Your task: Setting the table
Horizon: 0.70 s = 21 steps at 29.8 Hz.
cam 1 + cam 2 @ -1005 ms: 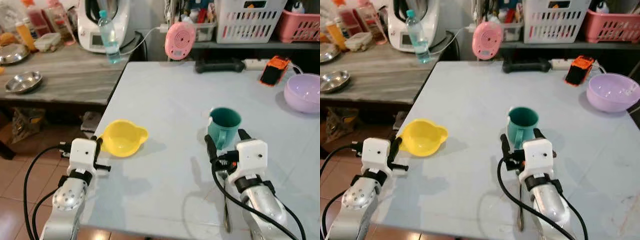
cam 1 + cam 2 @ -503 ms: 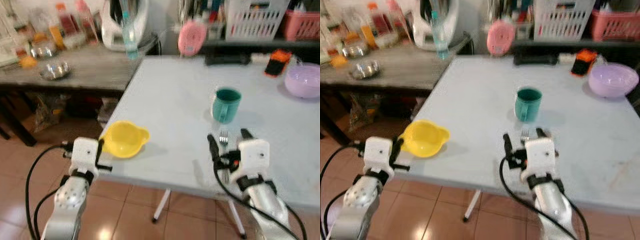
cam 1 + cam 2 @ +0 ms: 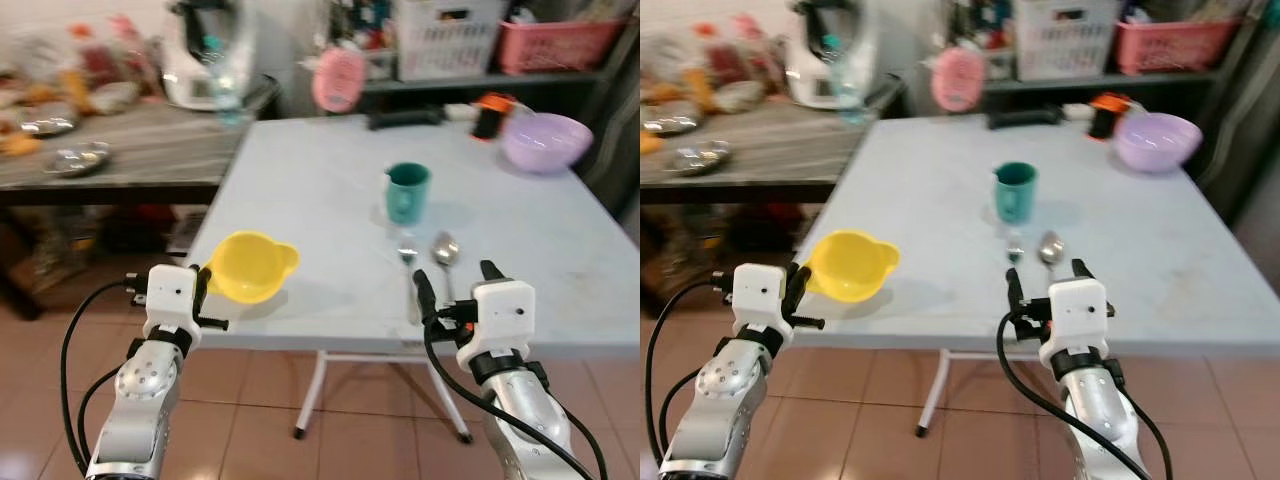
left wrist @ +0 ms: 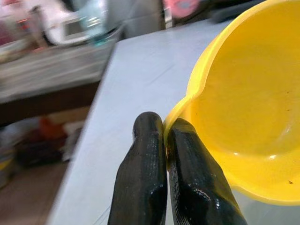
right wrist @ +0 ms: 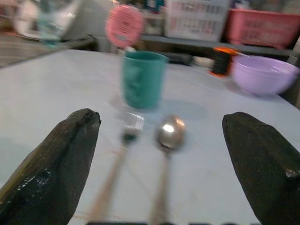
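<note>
- The pale blue-grey tabletop (image 3: 330, 190) carries a round yellow plastic bowl with small lips on its rim (image 3: 250, 266) at its near left edge, at about 9 o'clock from the cutlery.
- The left gripper (image 4: 161, 140) has its two black fingers pressed together on the yellow bowl's rim lip; the bowl sits mouth up, its pinched lip pointing left.
- A dark green plastic mug (image 3: 407, 191) stands upright near the table's middle, its mouth facing up.
- Just in front of the mug, at 6 o'clock from it, a metal fork (image 3: 409, 275) and a metal spoon (image 3: 445, 257) lie side by side, apart, fork on the left.
- Both have their long axes running from the near edge toward the mug, heads pointing at 12 o'clock; the handles are blurred, so their ends are hard to place.
- The right gripper (image 5: 164, 159) hangs at the near edge, fingers spread wide and empty, aimed along the cutlery.
- A lilac plastic bowl (image 3: 545, 141) sits at 2 o'clock.
</note>
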Available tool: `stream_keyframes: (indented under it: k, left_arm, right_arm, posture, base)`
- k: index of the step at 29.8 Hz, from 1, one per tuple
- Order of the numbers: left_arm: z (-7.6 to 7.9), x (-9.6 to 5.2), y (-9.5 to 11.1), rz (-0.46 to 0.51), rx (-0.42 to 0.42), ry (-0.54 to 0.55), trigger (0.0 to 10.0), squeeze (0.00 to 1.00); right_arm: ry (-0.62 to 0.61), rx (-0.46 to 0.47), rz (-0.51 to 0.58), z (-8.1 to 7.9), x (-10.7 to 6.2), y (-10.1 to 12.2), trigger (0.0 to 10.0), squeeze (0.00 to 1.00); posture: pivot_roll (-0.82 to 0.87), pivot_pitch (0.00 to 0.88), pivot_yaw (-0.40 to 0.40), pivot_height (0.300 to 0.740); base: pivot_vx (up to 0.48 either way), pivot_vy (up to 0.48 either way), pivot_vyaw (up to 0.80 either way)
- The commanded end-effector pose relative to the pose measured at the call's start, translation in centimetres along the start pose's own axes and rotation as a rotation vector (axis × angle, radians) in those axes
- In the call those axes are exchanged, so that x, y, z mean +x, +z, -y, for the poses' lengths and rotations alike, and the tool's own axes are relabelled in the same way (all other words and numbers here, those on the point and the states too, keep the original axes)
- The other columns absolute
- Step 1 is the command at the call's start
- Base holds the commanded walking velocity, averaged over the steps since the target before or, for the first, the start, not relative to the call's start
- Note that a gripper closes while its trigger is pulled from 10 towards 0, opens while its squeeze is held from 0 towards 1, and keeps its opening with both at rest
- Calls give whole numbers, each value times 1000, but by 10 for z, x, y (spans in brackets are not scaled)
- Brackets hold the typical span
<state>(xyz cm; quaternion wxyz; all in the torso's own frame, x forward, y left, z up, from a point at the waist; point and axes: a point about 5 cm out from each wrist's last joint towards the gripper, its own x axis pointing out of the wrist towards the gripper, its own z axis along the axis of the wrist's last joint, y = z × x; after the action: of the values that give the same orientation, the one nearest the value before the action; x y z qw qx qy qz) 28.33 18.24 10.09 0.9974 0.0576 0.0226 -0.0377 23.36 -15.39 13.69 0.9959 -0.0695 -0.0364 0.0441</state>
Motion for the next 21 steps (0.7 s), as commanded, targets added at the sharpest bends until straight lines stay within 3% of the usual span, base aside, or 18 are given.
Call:
stream_keyframes:
  k: [1, 13, 21]
  left_arm:
    - [-4, 1, 0, 5, -1, 12, 10000, 0]
    - [4, 11, 4, 19, -61, 8, 10000, 0]
    - [9, 15, 4, 22, -71, -3, 10000, 0]
  right_arm:
    - [5, 4, 18, -1, 3, 3, 10000, 0]
    - [18, -3, 32, -4, 7, 5, 10000, 0]
    - [11, -1, 36, -4, 8, 5, 10000, 0]
  posture:
    - [-101, 0, 103, 740]
    - [-104, 0, 96, 740]
    - [-112, 0, 102, 740]
  base:
    - [0, 0, -694]
    - [0, 0, 0]
    - [0, 277, 0]
